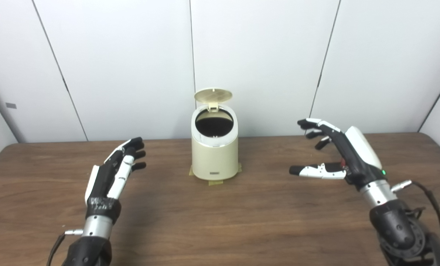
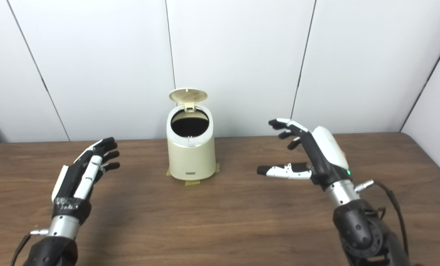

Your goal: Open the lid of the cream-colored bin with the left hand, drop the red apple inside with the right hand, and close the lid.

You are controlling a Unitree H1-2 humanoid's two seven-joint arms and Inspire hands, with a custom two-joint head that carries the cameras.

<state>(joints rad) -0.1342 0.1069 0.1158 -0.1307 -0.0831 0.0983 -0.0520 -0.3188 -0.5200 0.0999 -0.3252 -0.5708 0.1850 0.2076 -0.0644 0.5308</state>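
Note:
The cream-colored bin (image 1: pixel 215 155) stands at the table's far middle on tape patches. Its round lid (image 1: pixel 212 95) is tipped up at the back, and the dark inside shows. My left hand (image 1: pixel 114 171) hovers well above the table to the bin's left, open, fingers stretched forward and holding nothing. My right hand (image 1: pixel 338 155) is raised to the bin's right, open, with fingers spread and thumb pointing left. Only a sliver of the red apple (image 1: pixel 341 162) shows behind that hand. The rest is hidden, and I cannot tell whether the hand touches it.
The brown wooden table (image 1: pixel 220 221) runs across the whole view, with white wall panels (image 1: pixel 264 55) close behind the bin. A black cable (image 1: pixel 432 207) loops off my right wrist.

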